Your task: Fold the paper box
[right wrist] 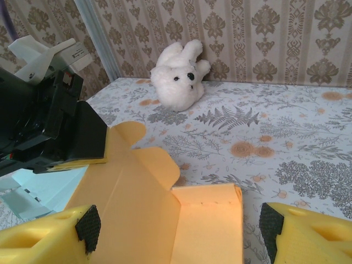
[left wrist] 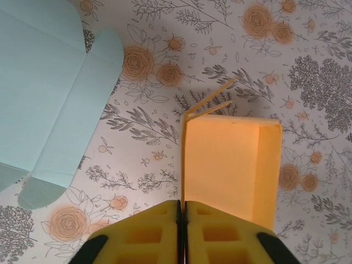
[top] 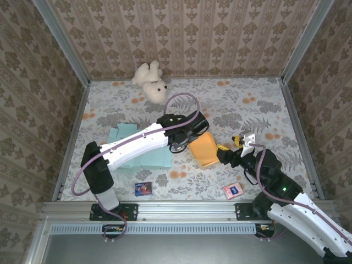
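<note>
The orange paper box (top: 202, 148) lies partly folded in the middle of the table. My left gripper (top: 186, 144) reaches it from the left. In the left wrist view that gripper (left wrist: 181, 206) is shut on the thin upright left wall of the orange box (left wrist: 231, 165). The right gripper (top: 223, 153) sits at the box's right side. In the right wrist view it (right wrist: 179, 234) stands open, its fingertips (right wrist: 88, 228) wide on either side of the orange panels (right wrist: 148, 209), touching nothing. The left gripper's fingers hold the top edge of the tall left panel there.
A flat teal paper box (top: 137, 154) lies left of the orange one, under the left arm. A white teddy bear (top: 151, 81) sits by the back wall. Small cards lie near the front edge, one dark (top: 143, 188) and one pink (top: 232, 190).
</note>
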`<state>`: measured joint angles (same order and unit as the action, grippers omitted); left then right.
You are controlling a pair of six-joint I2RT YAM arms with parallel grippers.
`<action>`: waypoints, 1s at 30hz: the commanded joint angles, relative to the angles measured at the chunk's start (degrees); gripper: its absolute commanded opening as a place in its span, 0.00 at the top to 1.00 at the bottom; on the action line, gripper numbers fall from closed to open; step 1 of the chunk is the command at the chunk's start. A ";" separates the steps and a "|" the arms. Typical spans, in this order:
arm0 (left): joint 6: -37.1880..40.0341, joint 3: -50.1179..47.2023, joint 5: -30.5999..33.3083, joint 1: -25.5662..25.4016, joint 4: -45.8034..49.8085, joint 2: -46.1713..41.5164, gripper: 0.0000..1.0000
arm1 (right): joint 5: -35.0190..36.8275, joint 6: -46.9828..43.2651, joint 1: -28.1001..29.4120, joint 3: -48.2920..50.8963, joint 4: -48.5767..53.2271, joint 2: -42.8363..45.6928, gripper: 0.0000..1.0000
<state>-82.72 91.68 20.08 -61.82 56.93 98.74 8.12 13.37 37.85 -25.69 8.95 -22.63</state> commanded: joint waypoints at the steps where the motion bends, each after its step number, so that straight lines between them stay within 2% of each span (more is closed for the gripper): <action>1: 7.41 2.73 4.10 0.62 1.24 0.52 0.96 | 0.54 -0.89 -0.14 -0.14 -0.69 -0.03 0.21; 3: 14.56 4.75 6.40 1.03 0.37 0.49 1.00 | 0.74 -0.90 -0.14 -0.04 -0.69 0.02 0.21; 5: 25.13 6.78 7.39 1.66 -2.70 0.41 1.00 | 1.33 -0.74 -0.14 -0.06 -0.63 -0.07 0.21; 8: 45.67 8.01 5.07 2.92 -10.02 -0.48 1.00 | 1.90 -0.62 -0.15 0.11 -0.84 -0.13 0.21; 11: 67.04 7.49 -0.21 4.11 -16.25 -2.36 1.00 | 2.07 -0.64 -0.14 0.16 -1.44 -0.71 0.21; 16: 95.02 9.29 -0.87 4.98 -16.73 -2.85 1.00 | 2.43 -0.77 -0.14 0.29 -3.24 -3.43 0.22; 19: 110.30 6.75 -3.30 5.12 -17.42 -3.67 1.00 | 6.00 -1.58 -0.14 0.40 -4.35 -5.18 0.30; 20: 114.36 5.09 -3.78 5.28 -18.83 -4.19 1.00 | 7.16 -1.70 -0.18 0.38 -4.74 -5.76 0.31; 23: 125.06 -0.02 -12.57 7.85 -22.21 -7.11 1.00 | 7.29 -5.90 -0.13 0.17 -8.74 -7.68 0.33; 27: 131.46 -2.11 -27.59 14.71 -23.50 -10.34 1.00 | 7.96 -17.81 -0.29 -0.06 -18.28 -11.48 0.37; 30: 139.74 -7.06 -34.04 17.58 -26.30 -13.84 1.00 | 5.80 -26.23 -2.64 -0.59 -27.54 -16.82 0.39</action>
<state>43.57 87.61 -1.89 -45.95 34.72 89.62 13.93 -2.04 37.04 -25.65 -6.52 -36.25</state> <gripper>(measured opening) 0.046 0.613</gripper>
